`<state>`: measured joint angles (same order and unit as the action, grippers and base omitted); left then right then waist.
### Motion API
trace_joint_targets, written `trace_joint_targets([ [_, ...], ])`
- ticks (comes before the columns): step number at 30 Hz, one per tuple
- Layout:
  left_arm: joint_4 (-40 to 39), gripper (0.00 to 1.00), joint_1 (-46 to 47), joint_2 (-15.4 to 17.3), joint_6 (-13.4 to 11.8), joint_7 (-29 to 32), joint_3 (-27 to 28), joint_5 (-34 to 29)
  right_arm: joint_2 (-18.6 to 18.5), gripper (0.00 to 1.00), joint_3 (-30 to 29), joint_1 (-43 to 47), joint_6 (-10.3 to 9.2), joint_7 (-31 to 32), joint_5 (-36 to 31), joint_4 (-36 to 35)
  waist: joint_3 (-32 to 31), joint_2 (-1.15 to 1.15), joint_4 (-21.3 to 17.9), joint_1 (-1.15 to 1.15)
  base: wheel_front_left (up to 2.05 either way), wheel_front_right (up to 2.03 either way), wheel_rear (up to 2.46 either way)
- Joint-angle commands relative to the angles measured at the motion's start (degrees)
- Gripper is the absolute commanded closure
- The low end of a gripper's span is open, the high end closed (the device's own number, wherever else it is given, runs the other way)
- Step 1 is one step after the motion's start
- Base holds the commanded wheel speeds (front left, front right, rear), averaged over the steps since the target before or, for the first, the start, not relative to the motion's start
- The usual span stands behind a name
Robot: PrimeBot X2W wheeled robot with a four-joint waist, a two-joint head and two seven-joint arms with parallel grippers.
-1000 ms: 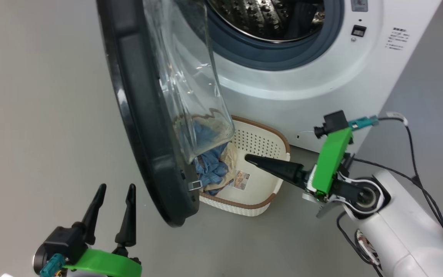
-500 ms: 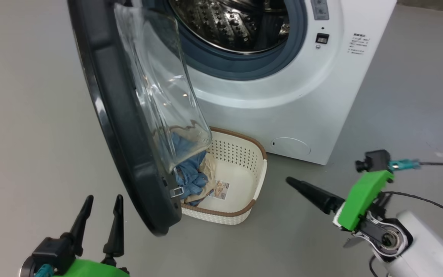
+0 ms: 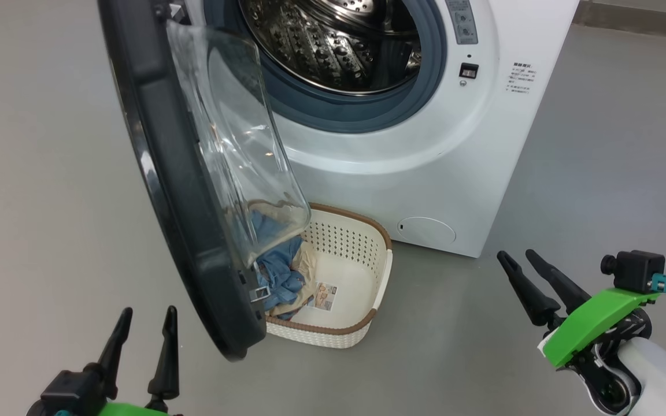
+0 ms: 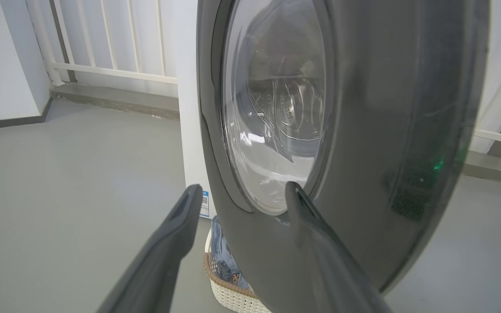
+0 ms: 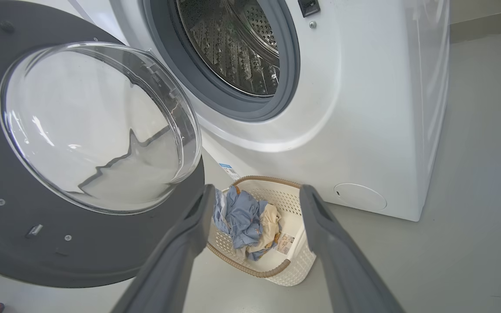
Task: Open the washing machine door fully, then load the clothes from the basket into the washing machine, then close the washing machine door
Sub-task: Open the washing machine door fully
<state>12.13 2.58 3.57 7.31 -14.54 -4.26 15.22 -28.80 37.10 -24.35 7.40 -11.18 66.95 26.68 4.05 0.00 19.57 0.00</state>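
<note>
The white washing machine [image 3: 425, 173] stands ahead with its steel drum [image 3: 333, 46] exposed. The washing machine door [image 3: 177, 190], black-rimmed with a clear glass bowl, hangs open to the left, partly over the basket [image 3: 362, 271]. That cream basket sits on the floor at the washer's foot. The clothes [image 3: 278, 271], blue with a beige piece, lie in its left half. My left gripper [image 3: 148, 312] is open at the lower left, outside the door [image 4: 385, 108]. Well right of the basket [image 5: 255, 271], my right gripper [image 3: 516, 254] is open, pointing toward the washer's front.
Grey floor [image 3: 38, 173] spreads left and right of the washer. A round service cap [image 3: 425, 230] sits low on the washer front. In the left wrist view a white railing [image 4: 111, 39] and wall stand behind the machine.
The head camera has shifted, so the whole picture moved. My right gripper has pulled back from over the basket to its right and turned, showing both fingers apart. The left gripper holds its pose.
</note>
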Motion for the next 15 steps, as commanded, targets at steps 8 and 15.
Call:
trace_joint_targets([
  [8, -1.8, 0.00, 0.3, 1.1, 0.2, -0.5, 2.4, -1.0, 0.5, 0.00, -7.5, 1.3, 0.09, -3.8, -16.5, -1.8, -0.2, 0.00, 0.0, 0.00, 0.00, 0.00, 0.00],
  [15, -2.0, 0.00, 0.6, 1.0, 0.2, -0.5, 2.3, -1.1, 6.0, 0.00, -20.8, 9.7, 0.09, -3.8, -29.5, -9.8, -0.1, 0.00, 0.5, 0.00, 0.00, 0.00, 0.00],
])
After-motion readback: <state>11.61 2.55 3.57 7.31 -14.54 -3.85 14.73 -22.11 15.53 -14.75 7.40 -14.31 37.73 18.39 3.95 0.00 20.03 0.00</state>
